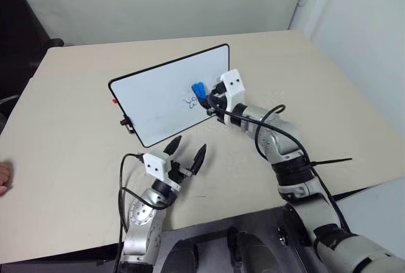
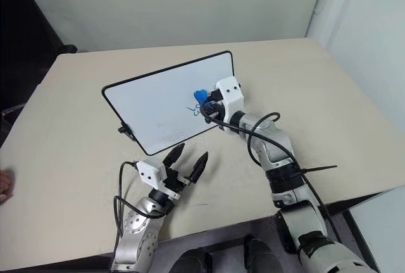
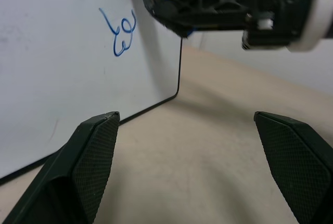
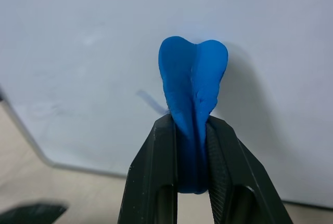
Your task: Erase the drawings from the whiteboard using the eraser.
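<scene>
I am seeing the whiteboard (image 1: 161,99) standing upright on the desk (image 1: 69,114), its right end angled toward the far side. My right pincer (image 1: 204,92) is clamping tight on the eraser (image 1: 198,88), squeezing the blue block so it bulges between the fingers, and holding it over the board's right part just beside the drawings (image 1: 189,101); I cannot tell whether it is touching the surface. My left pincer (image 1: 185,148) is hanging wide apart and empty over the desk near the board's near edge.
</scene>
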Action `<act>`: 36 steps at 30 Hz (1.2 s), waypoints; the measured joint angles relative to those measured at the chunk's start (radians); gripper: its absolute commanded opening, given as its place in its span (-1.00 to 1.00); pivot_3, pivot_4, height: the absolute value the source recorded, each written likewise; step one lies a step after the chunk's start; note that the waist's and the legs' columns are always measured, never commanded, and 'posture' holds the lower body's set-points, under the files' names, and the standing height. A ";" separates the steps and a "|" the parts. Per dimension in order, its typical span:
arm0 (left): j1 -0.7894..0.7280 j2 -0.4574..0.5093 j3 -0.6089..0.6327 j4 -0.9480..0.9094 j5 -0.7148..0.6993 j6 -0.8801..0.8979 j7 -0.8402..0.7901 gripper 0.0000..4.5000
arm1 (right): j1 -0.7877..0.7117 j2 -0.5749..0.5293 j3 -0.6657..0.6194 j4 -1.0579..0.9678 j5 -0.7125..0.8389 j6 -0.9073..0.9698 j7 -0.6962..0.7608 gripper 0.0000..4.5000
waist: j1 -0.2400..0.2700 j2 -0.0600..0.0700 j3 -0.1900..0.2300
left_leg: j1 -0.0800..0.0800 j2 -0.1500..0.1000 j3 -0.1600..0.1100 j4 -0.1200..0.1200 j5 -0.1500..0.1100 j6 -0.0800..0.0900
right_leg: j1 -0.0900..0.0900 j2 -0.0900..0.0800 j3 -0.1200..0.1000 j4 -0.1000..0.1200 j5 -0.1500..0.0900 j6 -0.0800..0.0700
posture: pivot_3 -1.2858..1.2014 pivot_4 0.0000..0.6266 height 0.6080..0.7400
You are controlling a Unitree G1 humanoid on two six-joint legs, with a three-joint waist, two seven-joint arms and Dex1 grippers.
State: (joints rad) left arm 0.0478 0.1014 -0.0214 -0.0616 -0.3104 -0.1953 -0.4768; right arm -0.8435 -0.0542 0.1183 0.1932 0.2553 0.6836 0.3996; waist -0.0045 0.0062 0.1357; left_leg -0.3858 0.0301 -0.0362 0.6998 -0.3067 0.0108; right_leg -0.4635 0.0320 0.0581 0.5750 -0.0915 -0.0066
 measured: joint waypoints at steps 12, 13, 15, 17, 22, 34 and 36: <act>0.017 -0.001 0.001 -0.017 -0.002 0.000 0.004 1.00 | -0.010 0.020 0.079 0.080 -0.068 -0.015 0.002 -0.83 | -0.007 0.000 0.000 | -0.001 0.000 0.000 0.001 0.000 0.000 | -0.001 0.000 0.000 0.002 0.002 -0.002 | 0.03 -0.52 1.00; 0.017 -0.001 0.001 -0.019 -0.002 0.000 0.004 1.00 | -0.009 0.021 0.085 0.080 -0.073 -0.013 0.003 -0.83 | -0.008 0.000 0.000 | -0.001 0.000 0.000 0.001 0.000 0.000 | -0.001 0.000 0.000 0.002 0.002 -0.002 | 0.03 -0.52 1.00; 0.020 -0.002 0.001 -0.019 -0.002 0.000 0.007 1.00 | -0.008 0.024 0.100 0.092 -0.083 0.002 0.011 -0.83 | -0.010 0.000 0.000 | 0.000 0.000 0.000 0.000 0.000 0.000 | -0.001 0.000 0.000 0.002 0.002 -0.002 | 0.03 -0.52 1.00; 0.022 -0.002 0.001 -0.020 -0.001 0.000 0.009 1.00 | -0.008 0.027 0.118 0.113 -0.093 0.019 0.020 -0.83 | -0.011 0.000 0.000 | 0.000 0.000 0.000 0.000 0.000 0.000 | -0.001 0.000 0.000 0.002 0.002 -0.002 | 0.03 -0.52 1.00; 0.026 -0.002 0.000 -0.026 0.003 0.000 0.022 1.00 | -0.003 0.032 0.179 0.150 -0.114 0.051 0.059 -0.83 | -0.012 0.000 0.000 | -0.001 0.000 0.000 0.000 0.000 0.000 | -0.002 0.000 0.000 0.001 0.002 -0.002 | 0.03 -0.52 1.00; 0.028 0.000 0.001 -0.041 0.009 0.000 0.025 1.00 | -0.058 0.051 0.099 0.151 -0.118 0.044 0.072 -0.83 | -0.013 0.000 0.000 | -0.002 0.000 0.000 0.001 0.000 -0.001 | -0.003 0.000 0.000 0.001 0.002 -0.003 | 0.03 -0.52 1.00; 0.030 0.000 0.001 -0.041 0.009 0.000 0.025 1.00 | -0.072 0.051 0.086 0.144 -0.114 0.044 0.072 -0.83 | -0.014 0.000 0.000 | -0.002 0.000 0.000 0.001 0.000 -0.001 | -0.003 0.000 0.000 0.002 0.003 -0.003 | 0.03 -0.52 1.00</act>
State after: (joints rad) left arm 0.0776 0.1011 -0.0207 -0.1027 -0.3016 -0.1948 -0.4518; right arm -0.9160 -0.0035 0.2043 0.3372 0.1413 0.7279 0.4713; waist -0.0186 0.0062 0.1357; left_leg -0.3881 0.0304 -0.0361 0.7004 -0.3064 0.0102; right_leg -0.4665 0.0323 0.0579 0.5766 -0.0890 -0.0099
